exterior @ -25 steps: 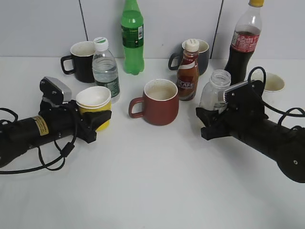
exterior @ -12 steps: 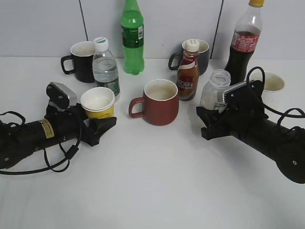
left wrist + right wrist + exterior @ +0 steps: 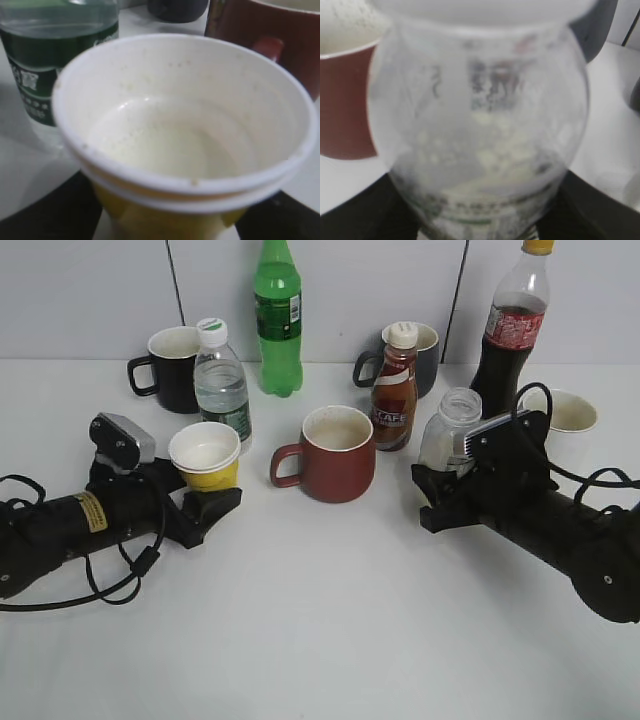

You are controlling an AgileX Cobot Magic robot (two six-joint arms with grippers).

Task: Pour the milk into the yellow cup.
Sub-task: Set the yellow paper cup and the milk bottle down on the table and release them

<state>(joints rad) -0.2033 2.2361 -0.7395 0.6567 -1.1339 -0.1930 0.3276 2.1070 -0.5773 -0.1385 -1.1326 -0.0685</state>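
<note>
The yellow cup (image 3: 206, 462) stands upright on the table at the left, with white milk in its bottom (image 3: 165, 145). My left gripper (image 3: 205, 487) is open around its base, and its black fingers (image 3: 60, 210) stand a little off the cup's sides. The milk bottle (image 3: 450, 432), clear and capless, stands upright at the right and holds only white residue (image 3: 480, 135). My right gripper (image 3: 432, 478) is shut on its lower body, with fingers (image 3: 600, 210) against both sides.
A dark red mug (image 3: 338, 453) stands in the middle between the two grippers. Behind it are a brown coffee bottle (image 3: 394, 388) and a dark mug (image 3: 428, 355). A water bottle (image 3: 222, 385), a black mug (image 3: 172, 368), a green bottle (image 3: 277, 315), a cola bottle (image 3: 505, 335) and a white cup (image 3: 566, 410) line the back.
My left jaws have opened off the yellow cup, which now stands free, and the left arm has come down a little. The right gripper and bottle have barely moved.
</note>
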